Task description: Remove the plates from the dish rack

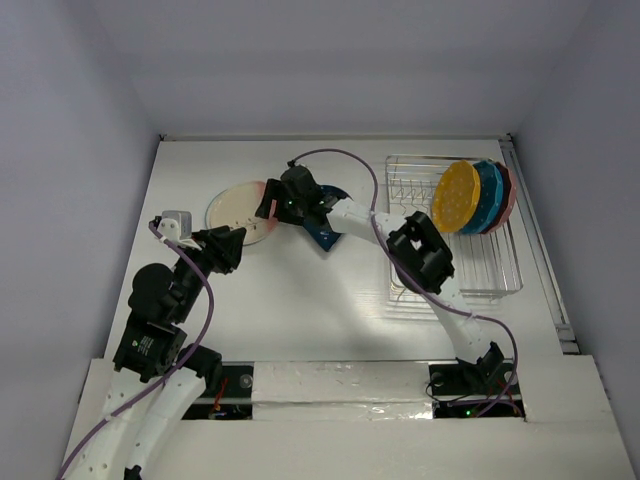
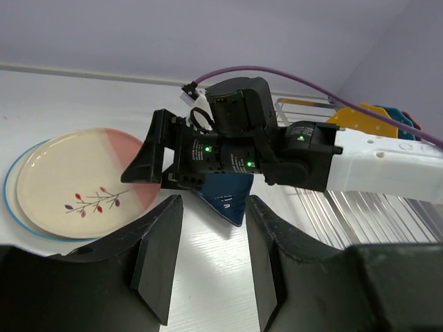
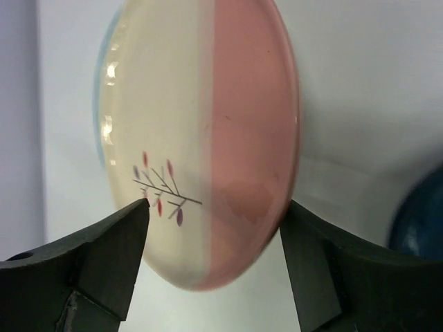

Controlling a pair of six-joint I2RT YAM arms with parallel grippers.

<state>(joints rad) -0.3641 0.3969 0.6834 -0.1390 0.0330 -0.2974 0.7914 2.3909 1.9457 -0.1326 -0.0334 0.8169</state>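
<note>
The cream-and-pink plate (image 1: 236, 209) lies flat on the table on top of a blue-rimmed plate (image 2: 12, 207); it also shows in the left wrist view (image 2: 69, 180) and the right wrist view (image 3: 201, 124). My right gripper (image 1: 268, 207) hovers at its pink edge, open and empty (image 3: 214, 214). The navy teardrop plate (image 1: 326, 236) lies on the table under the right wrist (image 2: 228, 197). The dish rack (image 1: 490, 270) at right holds the yellow dotted plate (image 1: 456, 196), a teal plate (image 1: 489, 197) and a pink plate (image 1: 508, 196) upright. My left gripper (image 1: 236, 250) is open and empty (image 2: 211, 207), facing the navy plate.
The right arm (image 1: 420, 250) stretches from its base across the rack's front left corner to the plates. A purple cable (image 1: 350, 165) loops above it. Walls enclose the table at the back and both sides.
</note>
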